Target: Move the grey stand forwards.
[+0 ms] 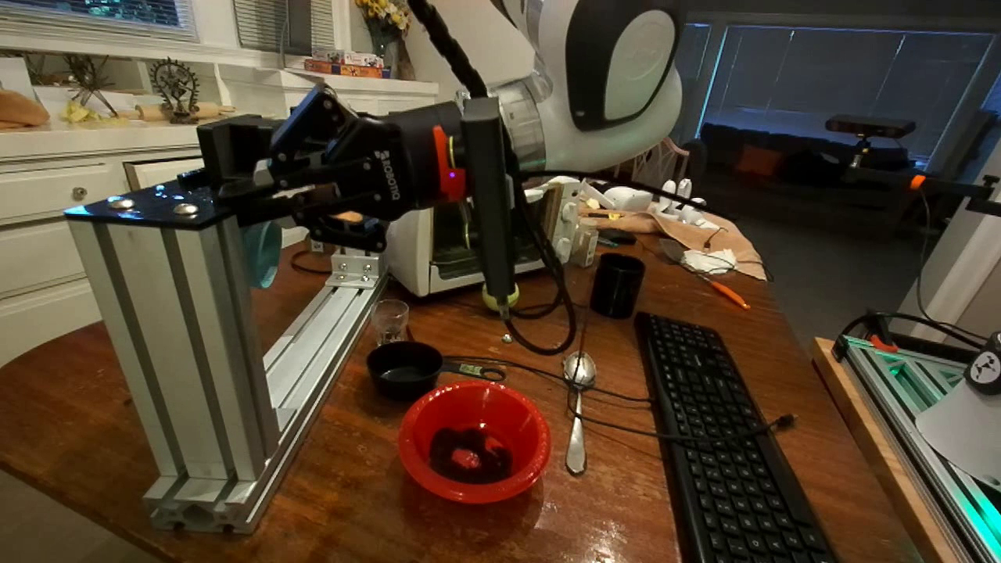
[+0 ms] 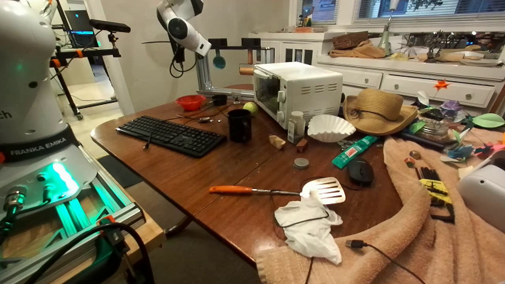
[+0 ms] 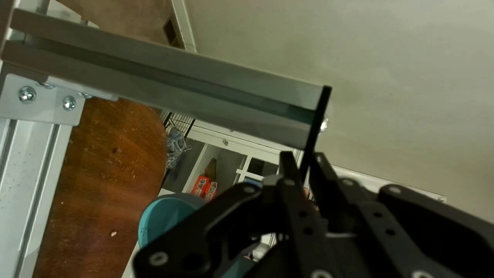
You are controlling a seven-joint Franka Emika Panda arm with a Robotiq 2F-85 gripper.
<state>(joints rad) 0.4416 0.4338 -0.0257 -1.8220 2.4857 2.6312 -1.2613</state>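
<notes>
Grey stand [image 1: 184, 344], ribbed metal beams, upright on the table [image 1: 70, 414]; gripper [image 3: 305, 164] right at its top, lying nearly level against the head of one upright in an exterior view; fingers [image 3: 287, 164] drawn almost together, edge of the black top plate [image 1: 152, 209] pinched between them in the wrist view; two black blocks [image 2: 218, 42] sit on the stand's top; a blue-green cup [image 2: 219, 62] hangs below one of them, partly behind the gripper in the wrist view.

Room: pale wall [image 2: 244, 15] behind the stand; white cabinets [image 2: 398, 69] with drawers, windows [image 2: 434, 17] over them.

Table: brown wood, scuffed, crowded; white toaster oven [image 2: 307, 85] just beside one end of the stand's base; tan towel [image 2: 378, 256] spread over the end well apart from the stand; straw hat [image 2: 375, 106] next to the oven; black keyboard [image 1: 719, 407] along one edge; spatula [image 2: 232, 190] with an orange handle, lying flat; red bowl [image 1: 528, 426] near the stand's base, something dark inside, contents unclear; black mug [image 1: 618, 289] between oven and keyboard; small black cup [image 1: 403, 387] between the bowl and a clear glass [image 1: 391, 320]; spoon [image 1: 577, 438] between bowl and keyboard; yellow-green ball [image 2: 250, 107] by the foot of the oven.
</notes>
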